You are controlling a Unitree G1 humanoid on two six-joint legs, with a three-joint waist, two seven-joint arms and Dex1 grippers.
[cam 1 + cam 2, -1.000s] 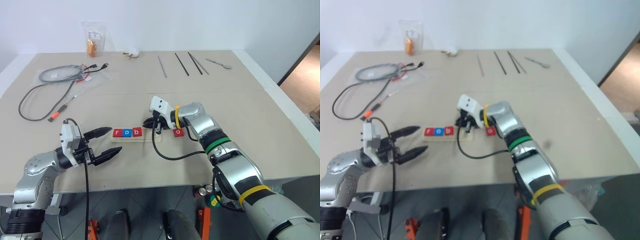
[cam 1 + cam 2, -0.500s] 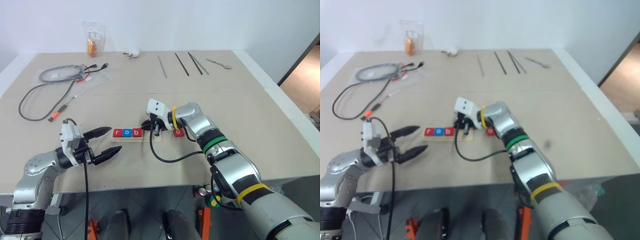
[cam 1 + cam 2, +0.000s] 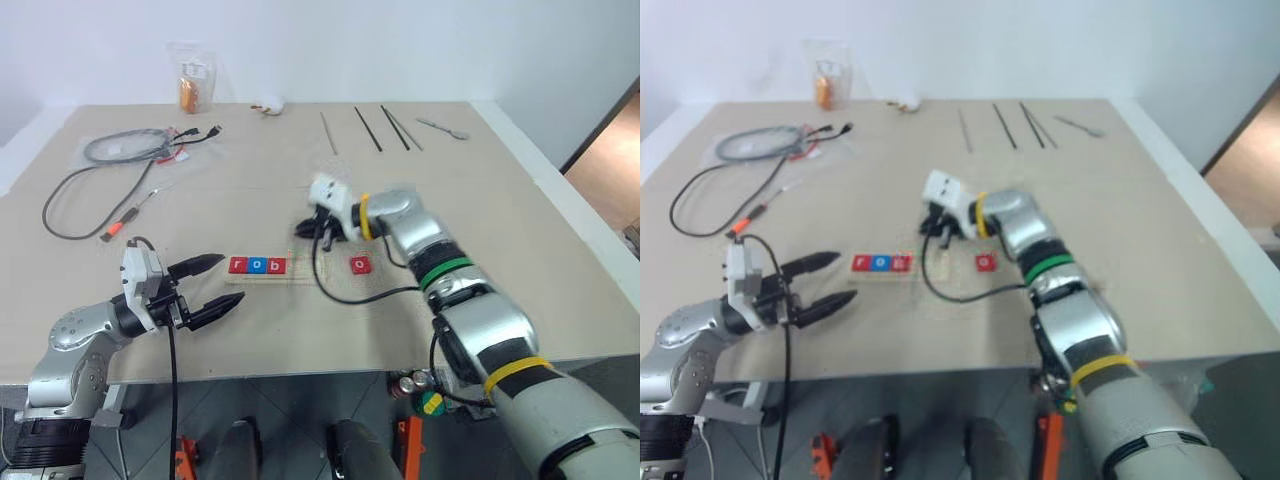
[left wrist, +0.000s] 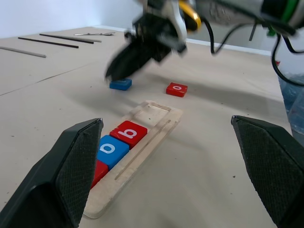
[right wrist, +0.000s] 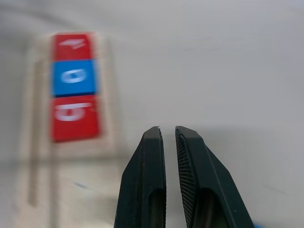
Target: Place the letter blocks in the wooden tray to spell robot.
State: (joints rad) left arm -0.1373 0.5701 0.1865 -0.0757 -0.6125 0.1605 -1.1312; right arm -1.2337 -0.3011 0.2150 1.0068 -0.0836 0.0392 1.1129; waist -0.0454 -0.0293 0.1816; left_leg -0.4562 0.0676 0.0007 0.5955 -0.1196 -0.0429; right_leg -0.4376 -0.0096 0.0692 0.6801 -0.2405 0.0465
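The wooden tray (image 3: 300,277) lies in front of me with three letter blocks at its left end: red r (image 3: 236,265), blue o (image 3: 256,265), red b (image 3: 276,265). Its right end is bare. A red o block (image 3: 360,265) rests on the table to the tray's right. In the left wrist view a blue block (image 4: 120,84) lies on the table beyond the tray, under my right gripper. My right gripper (image 3: 305,232) hovers above the table behind the tray's right end, shut with nothing in it. My left gripper (image 3: 228,282) stands open, just left of the tray.
At the far left lie a coiled grey cable (image 3: 90,185) and an orange-handled tool (image 3: 115,228). A plastic bag (image 3: 190,85), thin black rods (image 3: 365,125) and a spoon (image 3: 440,127) line the back. The table's right edge (image 3: 590,235) runs near the right arm.
My right gripper has risen from the tray's right end and drawn back and slightly right. The blocks, tray and left gripper have stayed put.
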